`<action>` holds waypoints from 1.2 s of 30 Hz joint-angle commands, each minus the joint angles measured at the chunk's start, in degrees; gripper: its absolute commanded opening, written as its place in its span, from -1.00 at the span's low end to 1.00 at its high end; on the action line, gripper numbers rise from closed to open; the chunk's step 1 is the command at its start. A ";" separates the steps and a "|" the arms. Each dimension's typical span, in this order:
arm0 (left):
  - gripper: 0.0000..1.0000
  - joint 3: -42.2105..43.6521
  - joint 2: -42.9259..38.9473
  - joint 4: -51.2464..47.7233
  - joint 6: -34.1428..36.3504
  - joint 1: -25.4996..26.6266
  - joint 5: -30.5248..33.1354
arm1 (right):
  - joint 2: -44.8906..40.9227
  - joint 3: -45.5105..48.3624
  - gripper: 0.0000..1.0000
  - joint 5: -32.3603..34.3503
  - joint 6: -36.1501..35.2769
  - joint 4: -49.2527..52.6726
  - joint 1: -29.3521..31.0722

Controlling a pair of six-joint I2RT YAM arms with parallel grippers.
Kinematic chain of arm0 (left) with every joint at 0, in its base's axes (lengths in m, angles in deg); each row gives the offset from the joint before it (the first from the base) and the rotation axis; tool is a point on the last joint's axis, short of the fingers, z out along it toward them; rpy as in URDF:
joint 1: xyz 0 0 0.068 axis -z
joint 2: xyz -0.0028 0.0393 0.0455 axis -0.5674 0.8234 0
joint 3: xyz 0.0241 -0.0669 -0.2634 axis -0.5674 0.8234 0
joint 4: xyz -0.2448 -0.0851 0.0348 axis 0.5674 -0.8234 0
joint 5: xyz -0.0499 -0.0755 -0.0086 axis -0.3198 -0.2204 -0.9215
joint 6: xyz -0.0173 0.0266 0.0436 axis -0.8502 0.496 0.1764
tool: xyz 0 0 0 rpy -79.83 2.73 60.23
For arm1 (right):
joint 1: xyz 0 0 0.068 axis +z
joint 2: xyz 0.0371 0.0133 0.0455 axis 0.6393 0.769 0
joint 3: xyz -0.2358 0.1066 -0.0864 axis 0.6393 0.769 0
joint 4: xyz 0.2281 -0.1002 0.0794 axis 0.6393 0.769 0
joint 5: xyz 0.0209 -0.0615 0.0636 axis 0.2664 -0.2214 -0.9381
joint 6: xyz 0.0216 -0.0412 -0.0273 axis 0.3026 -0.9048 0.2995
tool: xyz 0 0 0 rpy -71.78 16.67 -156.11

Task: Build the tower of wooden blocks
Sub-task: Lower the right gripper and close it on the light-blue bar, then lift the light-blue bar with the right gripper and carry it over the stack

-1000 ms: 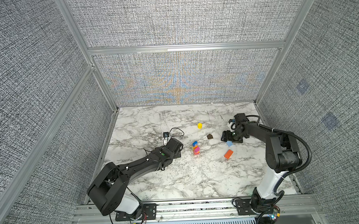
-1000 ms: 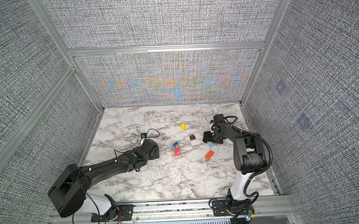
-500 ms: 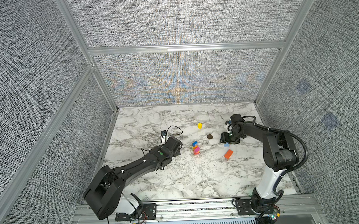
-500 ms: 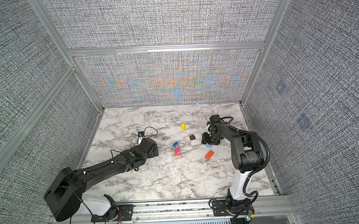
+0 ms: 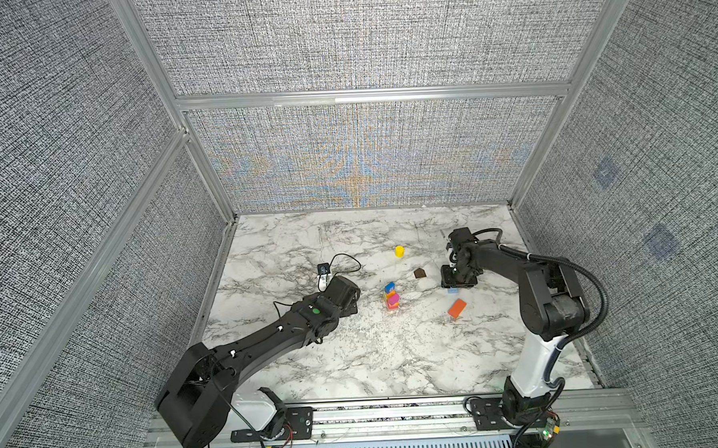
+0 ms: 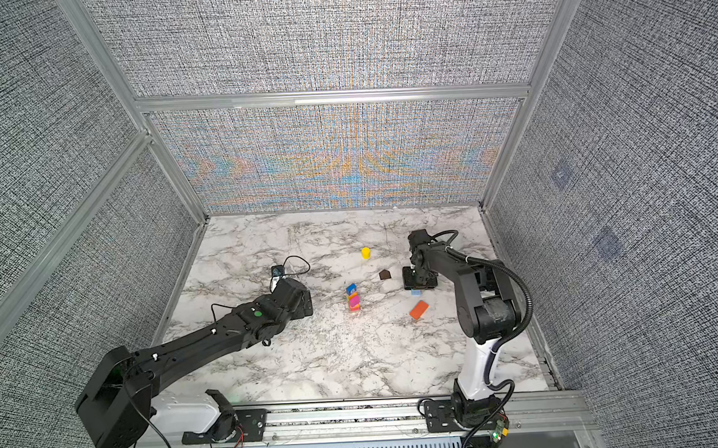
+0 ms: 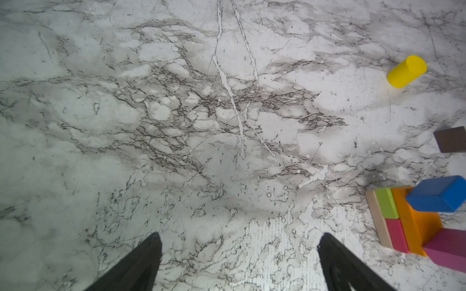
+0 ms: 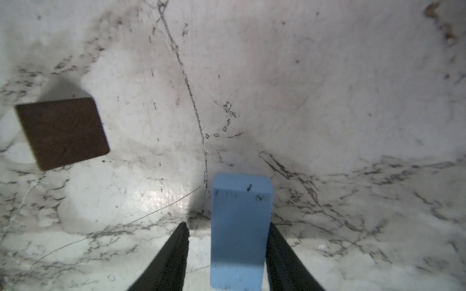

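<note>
The tower is a short stack at mid-table: tan, green, pink and orange pieces below, a magenta block and a blue cube above. A light blue block stands on the marble between the fingers of my right gripper. One finger touches it and the other stands a little apart, so the gripper is open. Loose blocks lie around: a yellow cylinder, a dark brown piece and an orange brick. My left gripper is open and empty, left of the tower.
A small black device with a looped cable is mounted on the left arm's wrist. Grey fabric walls close in three sides, and an aluminium rail runs along the front edge.
My right gripper's jaws have narrowed around the light blue block and the arm has settled lower over it. The left arm has swung its elbow out to the left and raised its gripper a little.
</note>
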 commanded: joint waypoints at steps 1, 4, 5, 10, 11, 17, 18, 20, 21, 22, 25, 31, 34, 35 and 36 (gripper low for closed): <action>0.97 -0.46 0.63 -0.39 0.34 -0.06 0.22 | 0.17 -0.50 -0.07 3.80 1.23 3.69 0.68; 0.97 -0.88 1.04 -0.65 0.51 -0.06 0.37 | 0.12 -0.69 -0.12 4.72 1.86 3.92 1.21; 0.98 -1.05 0.94 -0.74 0.51 -0.06 0.44 | 0.12 -0.73 -0.13 5.08 2.02 4.14 1.45; 0.97 -0.43 -0.45 -1.66 0.27 -0.06 0.84 | 0.12 -0.69 -0.26 6.68 2.72 4.52 2.31; 0.97 -0.21 -0.79 -1.79 0.25 -0.06 0.89 | 0.04 -0.61 -0.29 6.91 2.87 4.52 2.52; 0.98 1.29 -2.98 -2.54 0.07 -0.06 1.52 | -0.19 -1.26 -0.38 7.01 3.23 5.68 3.14; 0.97 1.46 -3.24 -2.65 0.07 -0.04 1.46 | -0.29 -1.43 -0.40 6.96 3.32 5.90 3.32; 0.97 1.74 -3.69 -2.81 0.05 -0.06 1.50 | -0.73 -1.65 -0.42 6.71 3.33 6.41 3.55; 0.98 1.76 -3.86 -2.87 0.10 -0.06 1.53 | -1.00 -1.74 -0.43 6.68 3.32 6.67 3.60; 0.98 1.82 -4.00 -2.93 0.07 -0.06 1.63 | -1.42 -1.83 -0.44 6.39 3.35 7.09 3.75; 0.98 1.86 -4.33 -3.16 0.34 -0.06 1.93 | -2.90 -1.98 -0.46 5.60 3.11 7.98 4.11; 0.98 1.31 -3.92 -3.37 0.66 -0.13 2.17 | -6.30 -2.25 -0.47 2.57 3.31 10.29 5.08; 0.98 0.68 -3.16 -2.92 1.42 -0.32 2.20 | -7.90 -2.45 -0.46 2.18 3.28 11.99 6.10; 0.98 0.32 -2.78 -2.89 1.48 -0.41 2.11 | -8.34 -2.43 -0.46 2.28 3.11 12.52 6.57; 0.98 -0.25 -2.31 -3.07 1.55 -0.48 1.97 | -9.01 -2.45 -0.46 2.37 2.98 13.09 7.18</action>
